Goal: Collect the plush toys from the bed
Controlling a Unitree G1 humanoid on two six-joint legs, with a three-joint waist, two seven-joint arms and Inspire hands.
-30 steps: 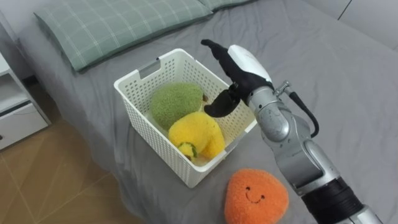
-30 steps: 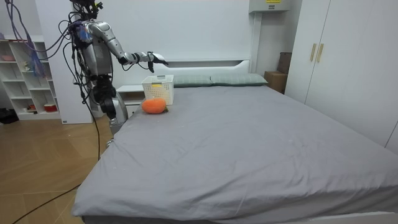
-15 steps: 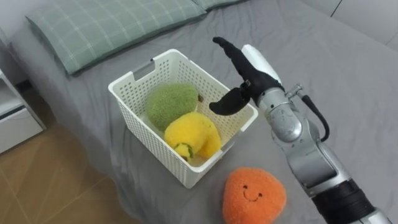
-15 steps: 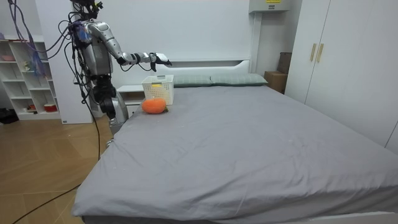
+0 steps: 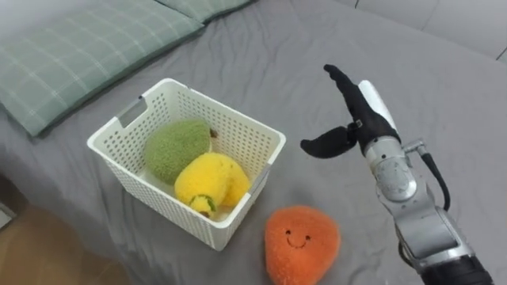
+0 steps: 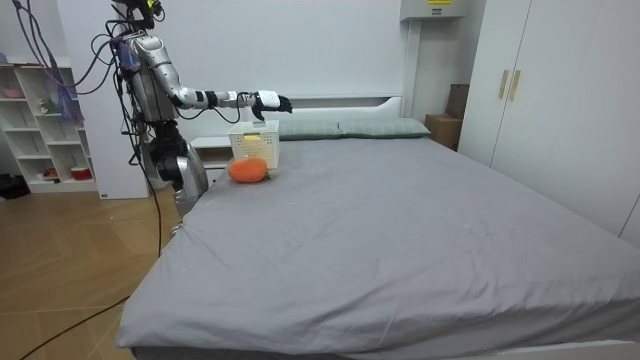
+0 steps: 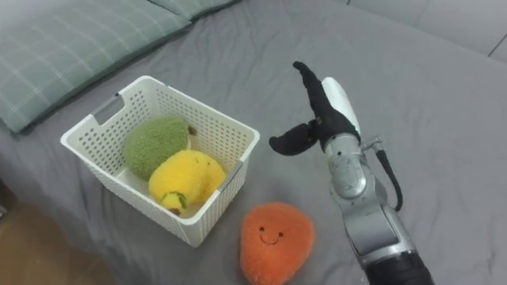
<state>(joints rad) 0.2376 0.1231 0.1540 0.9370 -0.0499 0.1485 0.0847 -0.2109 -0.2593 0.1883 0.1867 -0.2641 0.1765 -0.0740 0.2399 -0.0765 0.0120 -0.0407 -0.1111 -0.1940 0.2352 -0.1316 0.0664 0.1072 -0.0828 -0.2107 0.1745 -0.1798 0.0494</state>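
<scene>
Right hand (image 5: 360, 119) is open, empty: lower it onto orange toy (image 5: 301, 241) near bed (image 5: 444, 71) edge, clear of basket (image 5: 230, 114) rim, then curl fingers

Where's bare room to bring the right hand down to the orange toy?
Bare grey sheet spreads between the open right hand and the orange toy, right of the basket: a free path. The basket is crowded: green toy and yellow toy fill its left and near side, leaving room along its far right wall.
</scene>
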